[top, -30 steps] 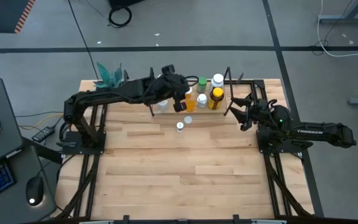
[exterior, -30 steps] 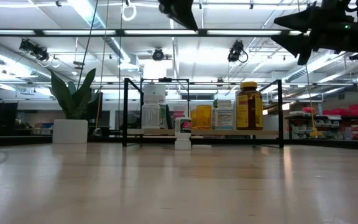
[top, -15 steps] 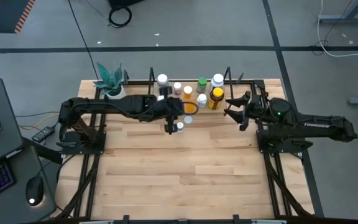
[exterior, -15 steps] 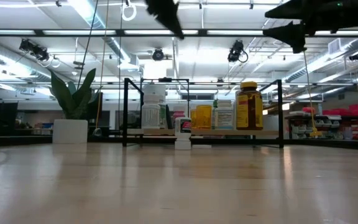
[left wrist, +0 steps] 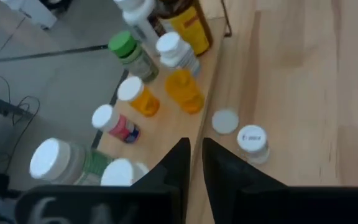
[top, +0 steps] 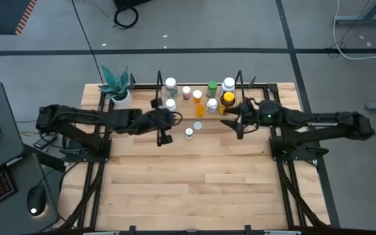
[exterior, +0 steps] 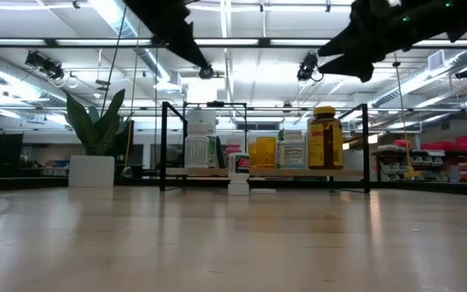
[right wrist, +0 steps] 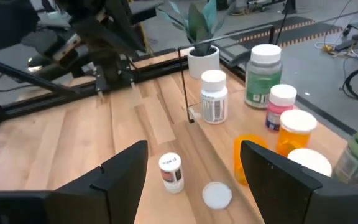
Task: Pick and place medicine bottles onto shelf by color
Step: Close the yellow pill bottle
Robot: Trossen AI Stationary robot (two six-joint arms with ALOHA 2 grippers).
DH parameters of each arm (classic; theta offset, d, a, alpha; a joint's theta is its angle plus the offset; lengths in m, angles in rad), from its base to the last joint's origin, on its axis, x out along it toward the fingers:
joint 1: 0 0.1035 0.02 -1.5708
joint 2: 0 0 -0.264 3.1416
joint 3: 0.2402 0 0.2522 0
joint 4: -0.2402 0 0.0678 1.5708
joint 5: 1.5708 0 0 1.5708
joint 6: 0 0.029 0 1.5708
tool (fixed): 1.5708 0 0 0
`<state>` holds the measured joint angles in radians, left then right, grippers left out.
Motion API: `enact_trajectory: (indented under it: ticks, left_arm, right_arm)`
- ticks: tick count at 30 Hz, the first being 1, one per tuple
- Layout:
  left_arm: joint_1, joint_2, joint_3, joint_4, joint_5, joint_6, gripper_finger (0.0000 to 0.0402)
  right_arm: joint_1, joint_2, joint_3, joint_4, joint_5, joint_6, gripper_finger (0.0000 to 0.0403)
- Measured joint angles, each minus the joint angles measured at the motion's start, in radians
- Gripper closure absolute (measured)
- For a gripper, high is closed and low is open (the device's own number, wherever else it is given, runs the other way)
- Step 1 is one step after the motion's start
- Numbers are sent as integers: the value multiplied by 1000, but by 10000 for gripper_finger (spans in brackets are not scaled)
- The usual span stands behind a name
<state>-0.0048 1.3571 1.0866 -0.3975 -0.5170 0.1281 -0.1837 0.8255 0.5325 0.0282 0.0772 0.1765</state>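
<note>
White-capped medicine bottles [left wrist: 143, 98] show orange, pink, green and white bodies; the shelf [left wrist: 166, 127] is pale wood.

Mid-frame, the wire-framed shelf [exterior: 266, 172] holds bottles including a tall amber bottle [exterior: 325, 139]; a plant pot [exterior: 92, 170] stands left.
</note>
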Motion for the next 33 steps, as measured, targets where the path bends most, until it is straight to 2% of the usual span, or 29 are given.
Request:
enact_trajectory:
  ticks: [4, 9, 16, 26, 29, 33]
  left_arm:
    - [-6, -93, -118, 133, -3, -15, 354]
    - [-27, -209, -247, 278, -1, -22, 361]
    - [-59, -374, -444, 482, -3, -40, 372]
    - [-128, -516, -792, 874, -43, -72, 389]
    - [-139, -556, -859, 937, -73, -90, 393]
    - [-141, -638, -912, 940, -92, -112, 393]
  right_arm:
    - [1, 59, 50, -1, -4, -23, 138]
    - [1, 93, 116, -41, -67, -36, 138]
    - [1, 137, 168, -96, -70, -83, 138]
    - [21, 255, 190, -110, -71, -93, 138]
    - [25, 283, 218, -126, -71, -108, 138]
    - [30, 313, 271, -162, -71, -124, 138]
